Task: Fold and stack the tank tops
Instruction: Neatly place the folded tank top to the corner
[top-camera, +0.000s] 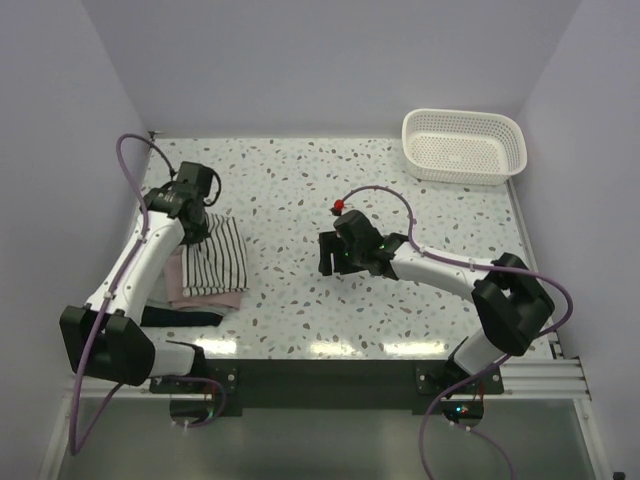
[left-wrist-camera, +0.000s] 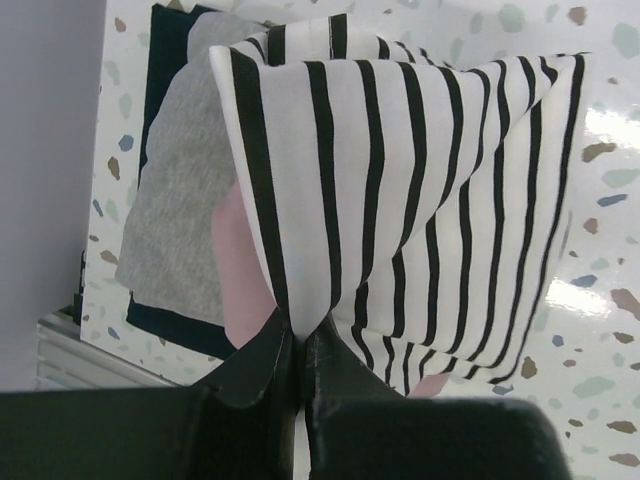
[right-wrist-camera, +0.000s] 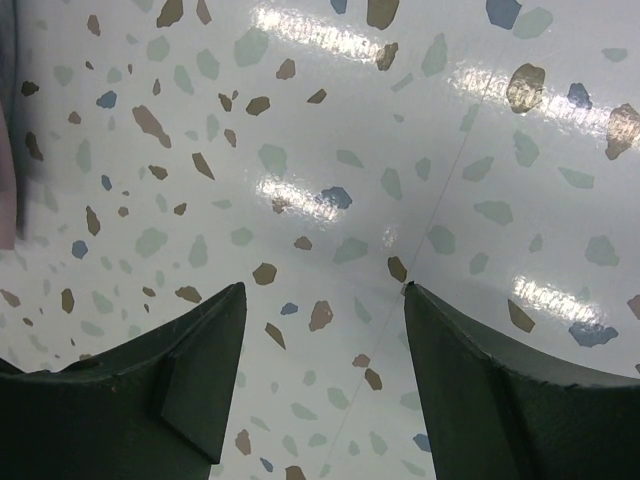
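Left gripper (left-wrist-camera: 298, 338) clamped tight on striped top (left-wrist-camera: 400, 180) edge. Striped top sat over pink top (top-camera: 207, 296) and dark top (top-camera: 190, 318) (table's left side). Right gripper (right-wrist-camera: 324, 292) stood wide over speckled table (right-wrist-camera: 330, 150).

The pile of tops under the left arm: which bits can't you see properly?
- Dark top: top view, only a strip shows; the grey top and left arm cover the rest.
- Pink top: mostly under the striped top.
- Left claw: hidden under its wrist in the top view.
- Right wrist view: pink blur cut off by the left edge.
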